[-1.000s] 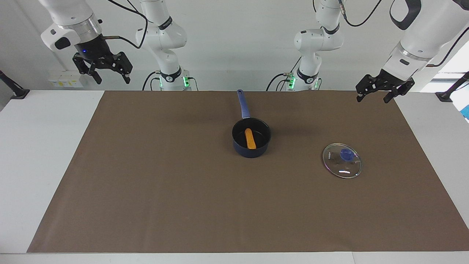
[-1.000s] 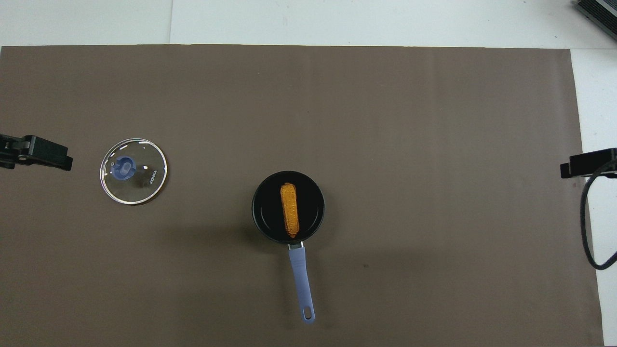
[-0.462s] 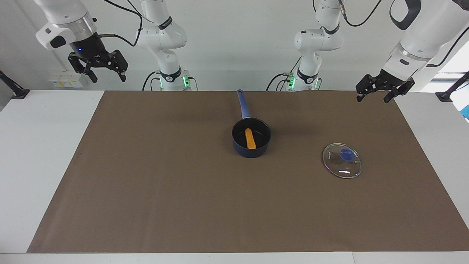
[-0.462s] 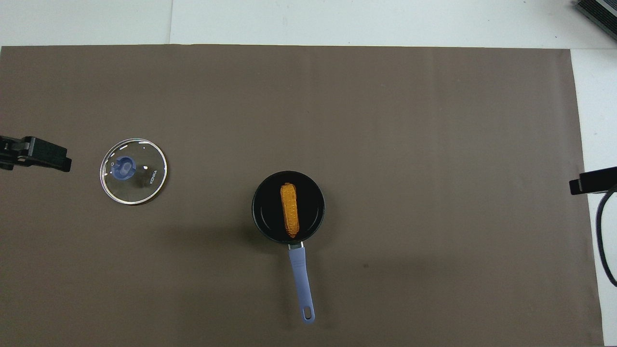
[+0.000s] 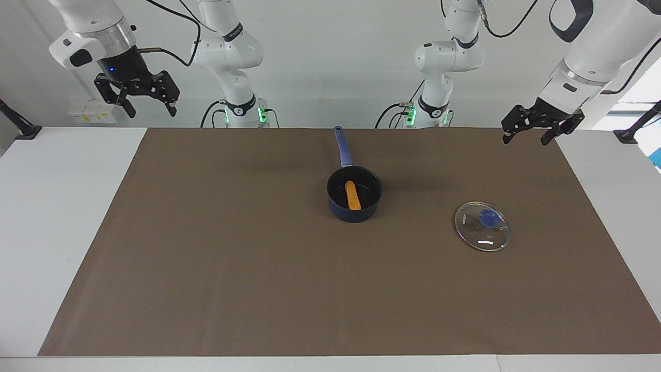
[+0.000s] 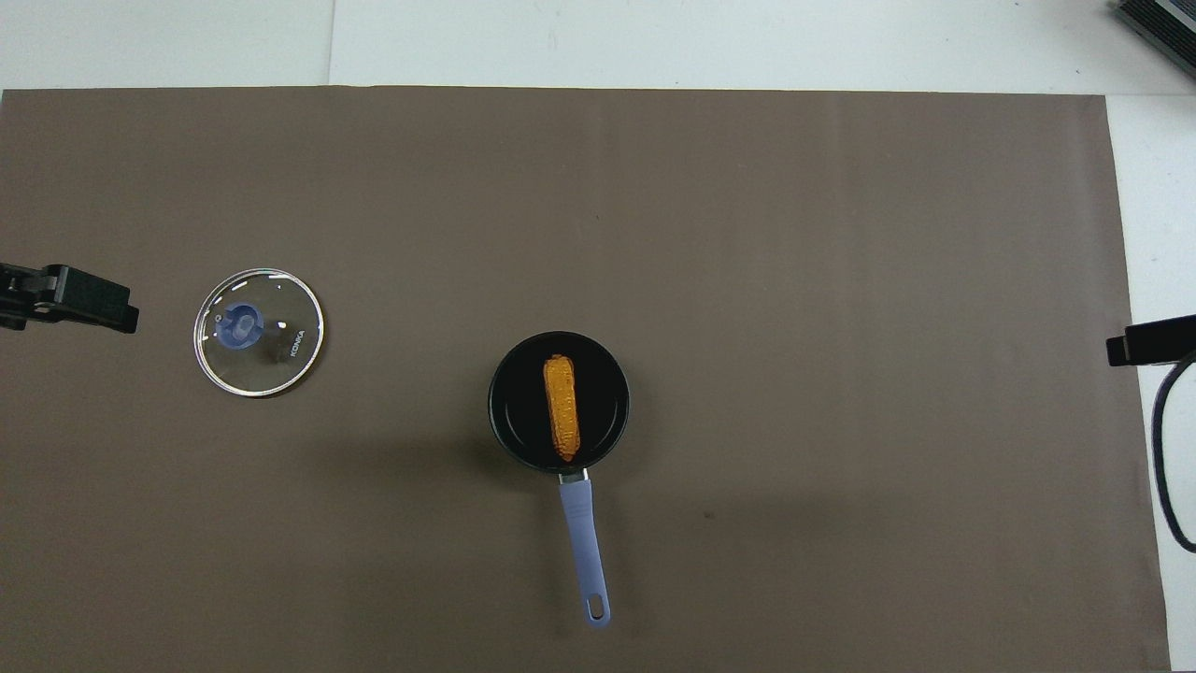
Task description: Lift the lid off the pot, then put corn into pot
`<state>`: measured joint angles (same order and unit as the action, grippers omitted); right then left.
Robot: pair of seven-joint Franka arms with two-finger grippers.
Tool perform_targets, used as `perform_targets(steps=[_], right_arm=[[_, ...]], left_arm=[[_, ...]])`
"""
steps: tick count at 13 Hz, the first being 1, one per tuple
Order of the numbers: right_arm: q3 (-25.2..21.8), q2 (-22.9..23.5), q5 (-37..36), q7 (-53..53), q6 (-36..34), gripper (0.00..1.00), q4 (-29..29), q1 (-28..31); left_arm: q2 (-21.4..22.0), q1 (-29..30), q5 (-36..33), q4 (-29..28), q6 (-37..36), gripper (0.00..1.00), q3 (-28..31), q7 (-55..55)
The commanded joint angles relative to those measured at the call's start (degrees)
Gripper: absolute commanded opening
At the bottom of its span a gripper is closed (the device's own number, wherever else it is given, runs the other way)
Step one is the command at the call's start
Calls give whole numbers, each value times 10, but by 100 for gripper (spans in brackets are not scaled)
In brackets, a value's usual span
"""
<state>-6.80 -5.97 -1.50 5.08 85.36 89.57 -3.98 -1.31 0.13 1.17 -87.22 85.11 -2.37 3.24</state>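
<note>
The dark blue pot [image 5: 351, 214] stands uncovered mid-table, its handle [image 5: 342, 147] pointing toward the robots. The orange corn [image 5: 352, 195] lies inside it; in the overhead view the corn [image 6: 561, 408] spans the pot's black inside [image 6: 512, 411]. The glass lid [image 5: 482, 227] with its blue knob lies flat on the mat toward the left arm's end, a little farther from the robots than the pot, and also shows in the overhead view [image 6: 259, 332]. My left gripper [image 5: 525, 138] hangs open and empty over the mat's side edge. My right gripper [image 5: 151, 107] is open and empty, raised high at its end.
A brown mat [image 5: 232, 258] covers most of the white table [image 5: 51, 206]. Both arm bases [image 5: 242, 111] stand at the robots' edge. In the overhead view only the tips of the left gripper [image 6: 70, 297] and right gripper [image 6: 1149, 341] show at the sides.
My right gripper has drawn back a little toward its own end of the table and risen slightly. The left gripper, pot, corn and lid have not moved.
</note>
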Motion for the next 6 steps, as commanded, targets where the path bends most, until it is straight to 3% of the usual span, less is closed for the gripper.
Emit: perform_targets(steps=[1,6], right_arm=[[3,-3,-9,15,7,100,-3,-4],[3,-5,-10,11,4,100,0,-4]], left_arm=[[0,-9,-10,7,-7,100,5,-5],[0,-8,-10,4,-6,100,5,-5]])
